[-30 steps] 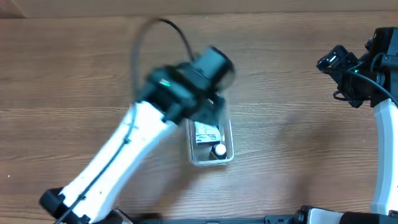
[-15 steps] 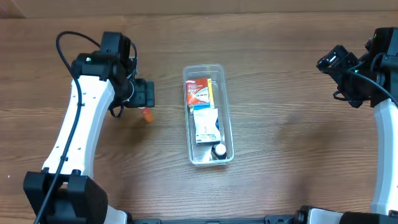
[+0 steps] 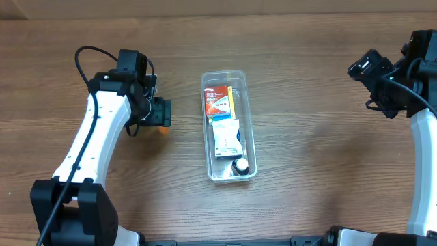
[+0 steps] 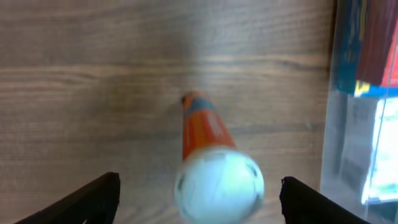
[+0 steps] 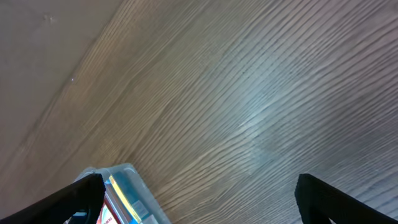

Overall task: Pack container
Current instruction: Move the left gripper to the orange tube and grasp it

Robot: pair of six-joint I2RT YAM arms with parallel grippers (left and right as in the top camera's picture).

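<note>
The clear container lies lengthwise at the table's middle. It holds a red packet, a white and blue packet and a small white-capped bottle. An orange tube with a white cap stands on the wood left of the container; only its orange foot shows from overhead. My left gripper is over it. In the left wrist view the open fingers stand wide on either side of the cap without touching it. My right gripper is open and empty at the far right, raised.
The container's wall shows at the right edge of the left wrist view, close to the tube. Its corner shows at the lower left of the right wrist view. Bare wood lies under the right gripper.
My left arm swung from above the container out to the left, then settled over the orange tube. The right arm and the container have not moved.
</note>
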